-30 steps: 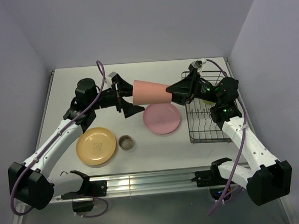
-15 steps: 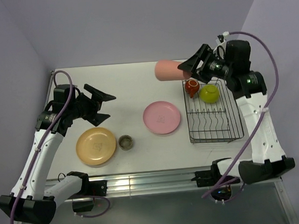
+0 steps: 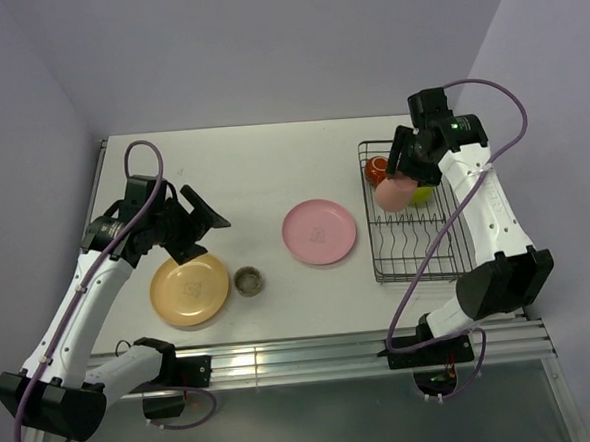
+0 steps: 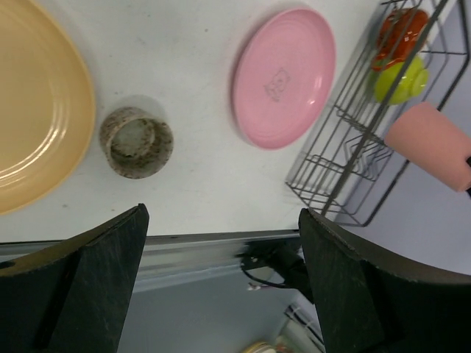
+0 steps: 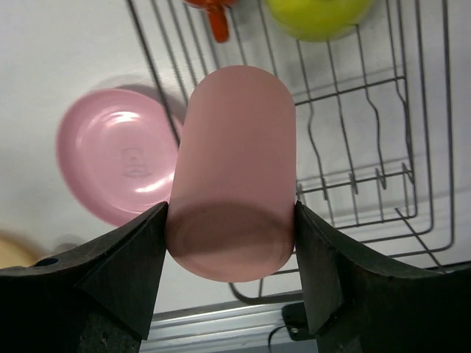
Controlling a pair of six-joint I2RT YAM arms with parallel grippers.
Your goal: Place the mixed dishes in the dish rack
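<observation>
My right gripper (image 3: pixel 405 177) is shut on the salmon tumbler (image 3: pixel 393 192) (image 5: pixel 232 169) and holds it above the far left part of the black dish rack (image 3: pixel 448 262). The orange-red mug (image 3: pixel 375 169) and lime-green bowl (image 3: pixel 424 192) sit in the rack's far end. The pink plate (image 3: pixel 319 232), pale orange plate (image 3: pixel 189 289) and small grey-beige cup (image 3: pixel 247 280) lie on the table. My left gripper (image 3: pixel 206 214) is open and empty, above the table just beyond the orange plate. In the left wrist view the cup (image 4: pixel 136 142), pink plate (image 4: pixel 283 76) and tumbler (image 4: pixel 434 143) show.
The metal rail (image 3: pixel 303 356) runs along the table's near edge. Walls close the table at the back and both sides. The rack's near half (image 5: pixel 353 169) holds only bare wire dividers.
The tumbler passed from my left gripper to my right. My right arm swung it over the rack and lowered it. My left arm pulled back to the left, open.
</observation>
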